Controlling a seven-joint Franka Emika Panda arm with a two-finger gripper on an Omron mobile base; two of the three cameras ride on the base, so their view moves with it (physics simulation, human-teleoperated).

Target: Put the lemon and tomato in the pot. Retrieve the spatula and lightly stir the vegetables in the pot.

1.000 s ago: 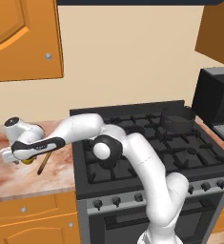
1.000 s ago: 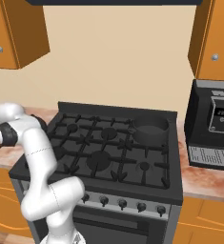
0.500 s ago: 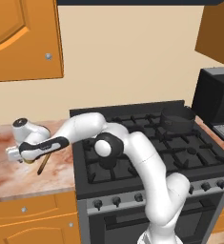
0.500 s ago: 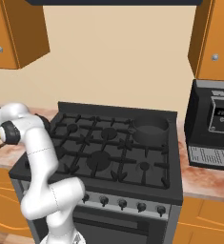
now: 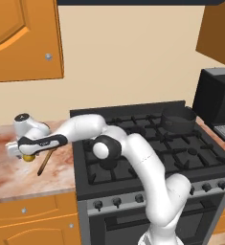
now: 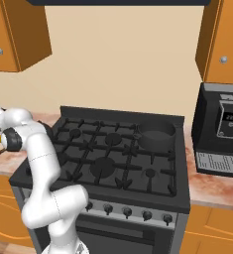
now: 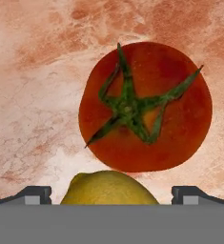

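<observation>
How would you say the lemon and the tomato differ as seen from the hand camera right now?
The tomato is red with a green star-shaped stem; the lemon is plain yellow. The tomato shows whole, the lemon only partly, low between the open fingertips. Both are rounded and lie on the marbled counter.

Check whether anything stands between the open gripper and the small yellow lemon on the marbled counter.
Nothing visible does. In the hand view the round yellow lemon sits between the gripper's two dark fingertips, jaws wide open. The round red tomato with its green stem lies just beyond it on the reddish marbled counter.
</observation>
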